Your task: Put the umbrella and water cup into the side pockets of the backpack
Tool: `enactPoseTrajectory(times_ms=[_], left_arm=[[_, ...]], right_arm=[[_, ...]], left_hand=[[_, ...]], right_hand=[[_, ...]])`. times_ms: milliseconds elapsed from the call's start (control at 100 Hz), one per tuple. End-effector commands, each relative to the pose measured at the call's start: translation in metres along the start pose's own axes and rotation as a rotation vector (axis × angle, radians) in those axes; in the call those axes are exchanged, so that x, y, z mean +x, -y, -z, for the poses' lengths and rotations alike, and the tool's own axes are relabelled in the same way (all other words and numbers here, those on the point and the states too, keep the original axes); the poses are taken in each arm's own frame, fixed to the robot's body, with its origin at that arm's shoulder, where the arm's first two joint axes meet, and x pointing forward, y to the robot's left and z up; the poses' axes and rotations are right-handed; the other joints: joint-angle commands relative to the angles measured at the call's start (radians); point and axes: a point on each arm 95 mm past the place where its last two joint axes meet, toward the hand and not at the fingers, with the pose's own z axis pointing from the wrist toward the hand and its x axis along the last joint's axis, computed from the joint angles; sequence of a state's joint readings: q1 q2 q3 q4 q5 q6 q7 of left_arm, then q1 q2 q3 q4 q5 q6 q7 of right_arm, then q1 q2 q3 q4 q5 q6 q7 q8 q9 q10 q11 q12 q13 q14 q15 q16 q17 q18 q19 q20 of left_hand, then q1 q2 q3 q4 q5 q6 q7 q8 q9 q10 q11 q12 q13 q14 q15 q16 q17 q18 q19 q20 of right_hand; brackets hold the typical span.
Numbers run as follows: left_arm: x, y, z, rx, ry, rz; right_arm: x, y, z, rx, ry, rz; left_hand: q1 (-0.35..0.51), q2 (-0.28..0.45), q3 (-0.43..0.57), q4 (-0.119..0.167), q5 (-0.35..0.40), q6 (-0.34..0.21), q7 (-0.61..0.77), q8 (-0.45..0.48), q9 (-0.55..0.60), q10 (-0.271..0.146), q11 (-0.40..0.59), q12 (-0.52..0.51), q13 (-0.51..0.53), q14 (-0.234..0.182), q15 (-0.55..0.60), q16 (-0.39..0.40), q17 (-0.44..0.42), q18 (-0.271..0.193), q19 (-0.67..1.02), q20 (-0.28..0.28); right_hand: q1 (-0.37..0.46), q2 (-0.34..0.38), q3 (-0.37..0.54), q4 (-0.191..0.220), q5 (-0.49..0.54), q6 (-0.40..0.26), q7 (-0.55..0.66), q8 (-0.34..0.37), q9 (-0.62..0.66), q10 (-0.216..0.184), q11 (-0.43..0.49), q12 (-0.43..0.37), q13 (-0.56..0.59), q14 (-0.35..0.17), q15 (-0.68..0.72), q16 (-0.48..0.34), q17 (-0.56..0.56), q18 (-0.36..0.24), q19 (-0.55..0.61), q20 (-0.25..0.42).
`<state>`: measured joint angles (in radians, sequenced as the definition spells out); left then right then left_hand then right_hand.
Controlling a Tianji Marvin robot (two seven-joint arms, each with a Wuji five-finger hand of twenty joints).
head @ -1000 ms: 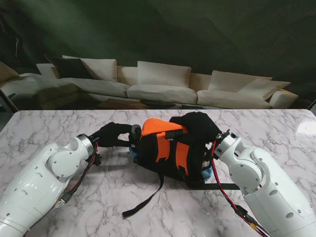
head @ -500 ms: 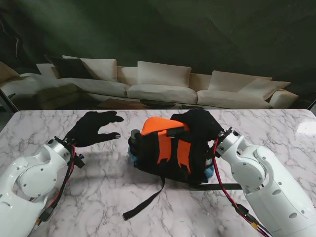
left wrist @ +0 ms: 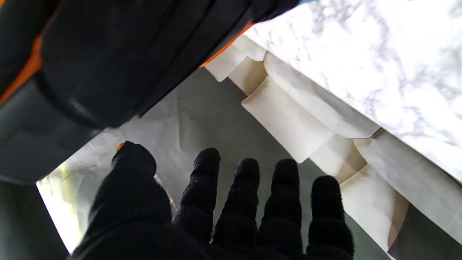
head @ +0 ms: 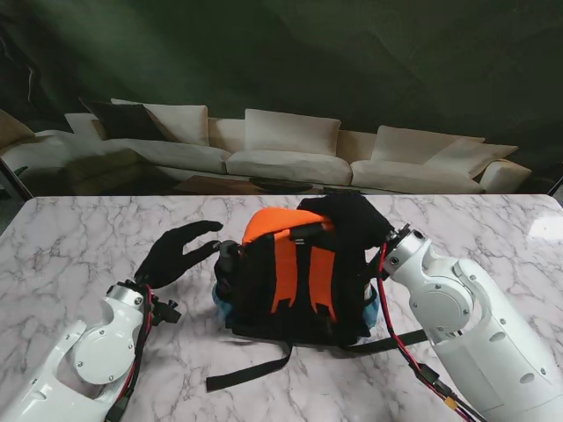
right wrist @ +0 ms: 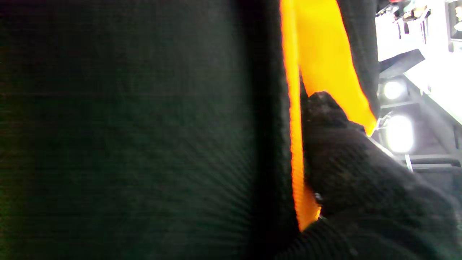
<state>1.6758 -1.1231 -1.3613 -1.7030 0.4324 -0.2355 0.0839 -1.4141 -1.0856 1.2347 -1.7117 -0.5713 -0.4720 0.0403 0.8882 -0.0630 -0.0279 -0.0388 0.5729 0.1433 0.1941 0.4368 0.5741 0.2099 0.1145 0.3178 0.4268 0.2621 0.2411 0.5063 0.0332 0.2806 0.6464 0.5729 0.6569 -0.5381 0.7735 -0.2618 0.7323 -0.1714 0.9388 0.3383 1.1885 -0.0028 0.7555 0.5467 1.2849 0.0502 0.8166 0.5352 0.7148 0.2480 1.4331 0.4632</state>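
The orange and black backpack (head: 295, 277) stands upright in the middle of the marble table (head: 70, 237). My right hand (head: 352, 220), in a black glove, is shut on its top right edge; in the right wrist view the thumb (right wrist: 325, 119) presses on orange fabric (right wrist: 321, 54). A dark cylindrical thing (head: 229, 257) sticks out of the left side pocket; whether it is the cup or the umbrella I cannot tell. My left hand (head: 180, 251) hovers open just left of that pocket, fingers (left wrist: 249, 191) spread and holding nothing. The backpack (left wrist: 108, 54) fills one corner of the left wrist view.
A black strap (head: 246, 367) trails from the backpack toward me. A bit of blue (head: 224, 308) shows at the pack's lower left. A white sofa (head: 290, 149) stands beyond the table's far edge.
The backpack has turned and shifted a little to the left and toward me. My left hand let go of the pocket side, pulled away, then came back near the pocket, open.
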Motion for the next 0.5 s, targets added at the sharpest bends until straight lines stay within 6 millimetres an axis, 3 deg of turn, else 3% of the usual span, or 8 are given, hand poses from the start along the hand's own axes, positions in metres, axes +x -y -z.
enactPoseTrajectory(times_ms=[0, 150, 180, 220, 260, 310, 400, 490], left_arm=[[-0.008, -0.008, 0.001, -0.034, 0.026, -0.015], [-0.012, -0.010, -0.001, -0.040, 0.039, -0.005], [-0.012, -0.011, -0.001, -0.040, 0.040, -0.004], [-0.013, -0.011, -0.002, -0.041, 0.041, -0.005], [-0.013, -0.011, -0.003, -0.039, 0.042, -0.008], [-0.013, -0.012, -0.003, -0.039, 0.044, -0.008], [-0.013, -0.012, -0.004, -0.038, 0.045, -0.006], [-0.013, -0.012, -0.003, -0.038, 0.047, -0.010]], right_arm=[[-0.009, -0.002, -0.004, 0.002, 0.029, 0.017], [-0.027, 0.010, -0.002, 0.047, 0.089, 0.018], [-0.030, 0.012, -0.001, 0.054, 0.097, 0.020], [-0.033, 0.013, -0.001, 0.059, 0.103, 0.023], [-0.036, 0.014, 0.000, 0.064, 0.109, 0.025], [-0.038, 0.014, 0.001, 0.077, 0.123, 0.026], [-0.041, 0.012, 0.003, 0.110, 0.152, 0.036], [-0.043, 0.007, 0.003, 0.111, 0.168, 0.038]], left_hand=[[0.001, 0.039, -0.001, 0.022, 0.016, 0.012, -0.002, 0.009, 0.018, -0.010, 0.018, 0.018, -0.006, 0.006, 0.013, 0.011, -0.015, 0.024, 0.023, 0.019], [0.002, 0.043, -0.002, 0.023, 0.015, 0.012, -0.002, 0.010, 0.015, -0.009, 0.016, 0.021, -0.009, 0.005, 0.011, 0.014, -0.018, 0.021, 0.021, 0.018], [0.003, 0.043, -0.002, 0.023, 0.015, 0.011, -0.002, 0.010, 0.014, -0.009, 0.016, 0.022, -0.010, 0.005, 0.010, 0.014, -0.019, 0.021, 0.021, 0.018], [0.002, 0.044, -0.002, 0.023, 0.011, 0.013, -0.004, 0.009, 0.010, -0.010, 0.014, 0.022, -0.010, 0.005, 0.009, 0.014, -0.022, 0.020, 0.019, 0.017], [-0.001, 0.044, -0.003, 0.023, 0.008, 0.013, -0.005, 0.009, 0.007, -0.008, 0.013, 0.022, -0.012, 0.004, 0.008, 0.015, -0.023, 0.020, 0.017, 0.017], [0.000, 0.046, -0.003, 0.023, 0.007, 0.013, -0.006, 0.009, 0.002, -0.009, 0.011, 0.022, -0.014, 0.002, 0.007, 0.015, -0.024, 0.021, 0.016, 0.016], [-0.003, 0.047, -0.003, 0.023, 0.000, 0.013, -0.009, 0.008, -0.011, -0.009, 0.007, 0.021, -0.017, 0.000, 0.006, 0.015, -0.026, 0.019, 0.012, 0.016], [-0.005, 0.048, -0.003, 0.023, -0.005, 0.012, -0.011, 0.008, -0.017, -0.009, 0.005, 0.020, -0.018, 0.000, 0.005, 0.016, -0.031, 0.019, 0.007, 0.014]], right_hand=[[0.126, 0.108, 0.086, 0.039, 0.020, -0.201, 0.027, 0.038, -0.027, -0.057, -0.023, 0.003, 0.025, -0.031, -0.025, -0.013, -0.029, 0.028, -0.027, -0.009], [0.109, 0.107, 0.075, 0.038, -0.014, -0.215, -0.007, 0.029, -0.092, -0.047, -0.118, -0.011, -0.068, -0.023, -0.180, -0.021, -0.114, 0.056, -0.109, -0.017], [0.079, 0.103, 0.061, 0.040, -0.044, -0.218, -0.015, 0.004, -0.132, -0.037, -0.151, -0.016, -0.114, -0.020, -0.234, -0.025, -0.141, 0.057, -0.130, -0.017], [-0.025, 0.097, 0.033, 0.049, -0.099, -0.198, -0.037, -0.023, -0.220, -0.029, -0.180, -0.048, -0.204, -0.010, -0.332, -0.043, -0.201, 0.056, -0.176, -0.018], [-0.156, 0.111, 0.015, 0.071, -0.144, -0.142, -0.132, -0.007, -0.319, -0.011, -0.216, -0.097, -0.310, 0.004, -0.431, -0.073, -0.276, 0.059, -0.236, -0.025], [-0.293, 0.154, -0.015, 0.163, -0.197, -0.049, -0.350, 0.122, -0.453, 0.017, -0.266, -0.152, -0.440, 0.032, -0.521, -0.126, -0.368, 0.067, -0.313, -0.032], [-0.403, 0.191, -0.149, 0.173, -0.364, 0.077, -0.508, 0.109, -0.673, 0.070, -0.349, -0.244, -0.660, 0.093, -0.654, -0.235, -0.518, 0.093, -0.469, -0.079], [-0.456, 0.197, -0.214, 0.172, -0.464, 0.148, -0.603, 0.092, -0.802, 0.096, -0.378, -0.304, -0.780, 0.129, -0.719, -0.310, -0.592, 0.105, -0.600, -0.126]])
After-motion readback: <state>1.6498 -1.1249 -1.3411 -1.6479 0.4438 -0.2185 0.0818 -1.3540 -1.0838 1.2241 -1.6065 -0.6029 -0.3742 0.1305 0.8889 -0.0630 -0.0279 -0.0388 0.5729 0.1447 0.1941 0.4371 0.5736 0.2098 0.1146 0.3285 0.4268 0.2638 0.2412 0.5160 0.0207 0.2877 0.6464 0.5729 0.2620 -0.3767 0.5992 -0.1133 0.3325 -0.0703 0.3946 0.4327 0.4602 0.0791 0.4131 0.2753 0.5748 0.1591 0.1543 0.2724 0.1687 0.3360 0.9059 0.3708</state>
